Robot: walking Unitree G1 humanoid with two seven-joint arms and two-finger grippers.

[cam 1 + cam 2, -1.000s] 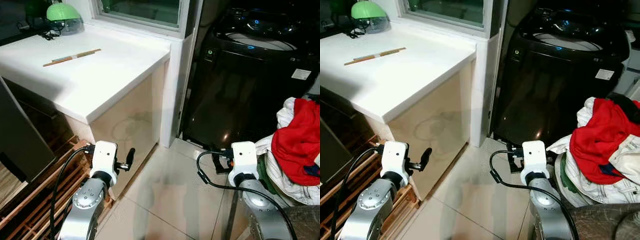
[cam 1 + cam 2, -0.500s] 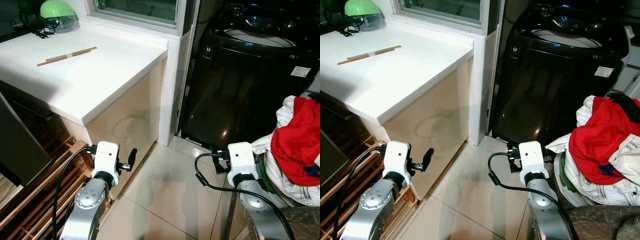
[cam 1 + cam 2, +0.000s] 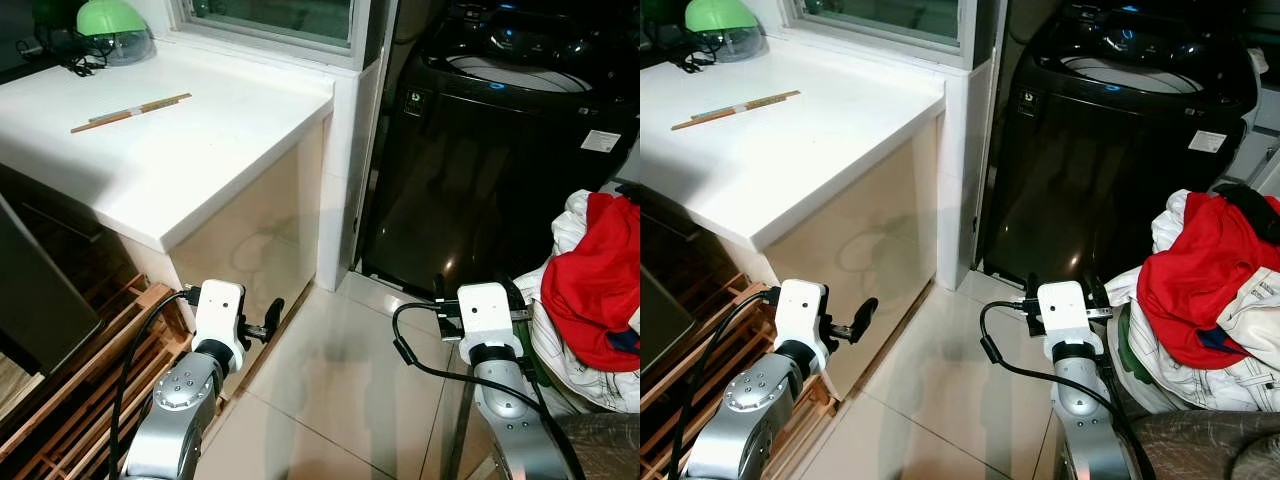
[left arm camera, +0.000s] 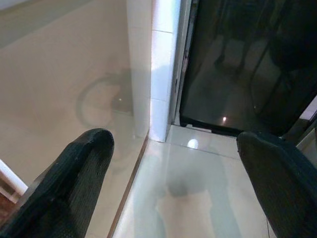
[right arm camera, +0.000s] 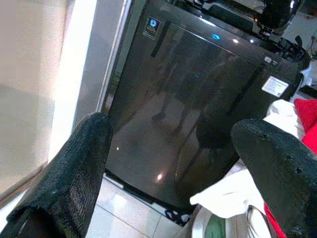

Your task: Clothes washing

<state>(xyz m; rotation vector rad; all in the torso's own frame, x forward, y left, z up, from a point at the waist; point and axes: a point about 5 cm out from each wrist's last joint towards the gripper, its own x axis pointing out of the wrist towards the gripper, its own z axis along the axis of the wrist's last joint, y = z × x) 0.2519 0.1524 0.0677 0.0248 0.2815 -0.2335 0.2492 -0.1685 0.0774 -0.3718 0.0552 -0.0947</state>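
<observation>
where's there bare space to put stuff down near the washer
Most of the white counter is bare, between the chopsticks near its back and its front edge. The tiled floor between the counter's side panel and the black washing machine is also free. It is crowded at the right, where the laundry pile sits beside the right end effector.

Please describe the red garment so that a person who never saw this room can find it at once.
Find the black washer beside the white counter. To its right, near the right gripper, lies a pile of clothes. The red garment lies on top, the only bright red piece among white ones.
</observation>
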